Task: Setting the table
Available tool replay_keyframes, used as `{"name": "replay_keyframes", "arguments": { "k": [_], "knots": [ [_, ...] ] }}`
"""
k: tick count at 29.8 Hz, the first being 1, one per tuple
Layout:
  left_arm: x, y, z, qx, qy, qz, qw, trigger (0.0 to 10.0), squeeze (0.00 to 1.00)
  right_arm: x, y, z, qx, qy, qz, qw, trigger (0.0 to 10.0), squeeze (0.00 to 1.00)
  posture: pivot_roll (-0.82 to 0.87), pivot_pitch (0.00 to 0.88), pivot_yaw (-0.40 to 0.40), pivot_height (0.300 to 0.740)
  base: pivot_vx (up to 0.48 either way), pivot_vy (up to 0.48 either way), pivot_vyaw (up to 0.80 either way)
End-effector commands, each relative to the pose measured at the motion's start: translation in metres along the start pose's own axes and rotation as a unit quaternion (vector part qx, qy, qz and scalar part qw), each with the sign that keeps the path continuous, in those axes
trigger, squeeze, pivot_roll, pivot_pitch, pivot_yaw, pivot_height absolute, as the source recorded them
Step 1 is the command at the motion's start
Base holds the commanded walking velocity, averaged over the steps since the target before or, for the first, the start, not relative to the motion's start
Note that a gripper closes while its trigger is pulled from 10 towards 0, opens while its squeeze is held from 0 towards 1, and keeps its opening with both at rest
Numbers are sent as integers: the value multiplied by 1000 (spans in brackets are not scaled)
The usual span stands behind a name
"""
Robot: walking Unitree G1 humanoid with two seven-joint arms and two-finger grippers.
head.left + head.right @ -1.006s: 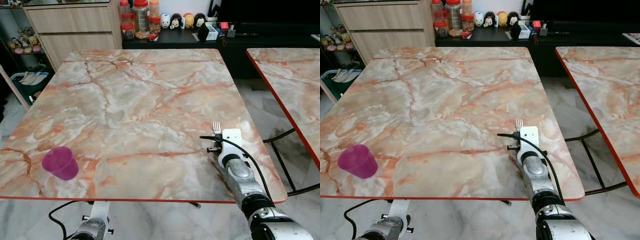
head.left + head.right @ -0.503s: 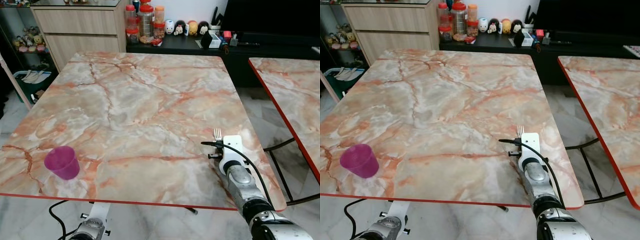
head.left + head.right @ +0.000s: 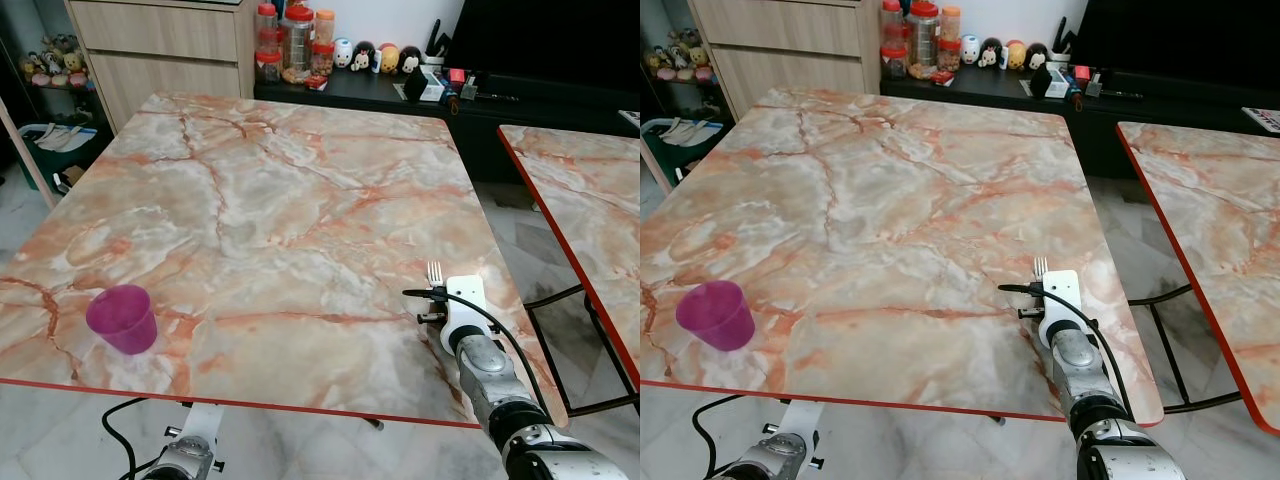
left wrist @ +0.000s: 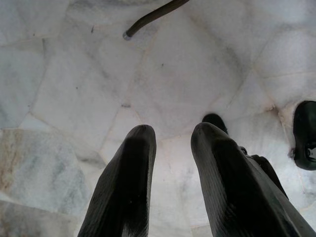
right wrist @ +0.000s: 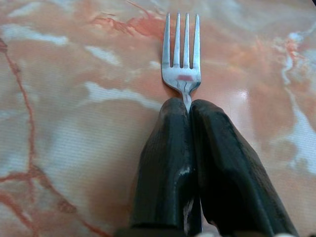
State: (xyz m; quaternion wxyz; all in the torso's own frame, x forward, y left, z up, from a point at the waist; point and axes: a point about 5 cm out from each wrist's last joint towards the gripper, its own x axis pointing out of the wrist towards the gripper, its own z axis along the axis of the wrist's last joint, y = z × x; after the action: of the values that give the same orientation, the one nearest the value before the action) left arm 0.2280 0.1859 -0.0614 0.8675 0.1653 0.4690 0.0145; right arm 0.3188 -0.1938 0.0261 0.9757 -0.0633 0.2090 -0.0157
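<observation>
Between right pincer (image 5: 188,106) fingers, fork (image 5: 181,57).

Shiny metal fork (image 5: 181,64); glossy marble-look table (image 3: 270,210); translucent plastic cup (image 3: 122,319).

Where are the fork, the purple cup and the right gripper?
fork (image 5: 180,74): right wrist view, base of the tines.
purple cup (image 3: 122,318): left eye view, side wall.
right gripper (image 5: 189,109): right wrist view, between the fingertips.
</observation>
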Motion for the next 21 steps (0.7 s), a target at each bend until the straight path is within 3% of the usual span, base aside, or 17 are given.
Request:
{"name": "replay_keyframes", "arguments": {
  "k": [1,21],
  "knots": [
    [0,-1,3,8,-7,-2,1000,10000,0,-18,13,-60,-1,126,34,991,10000,0,87,76,-79,740,0,0,0],
    [0,3,3,16,-11,-1,1000,10000,0,-19,18,-60,5,121,38,992,10000,0,68,67,-68,740,0,0,0]
  ]
}}
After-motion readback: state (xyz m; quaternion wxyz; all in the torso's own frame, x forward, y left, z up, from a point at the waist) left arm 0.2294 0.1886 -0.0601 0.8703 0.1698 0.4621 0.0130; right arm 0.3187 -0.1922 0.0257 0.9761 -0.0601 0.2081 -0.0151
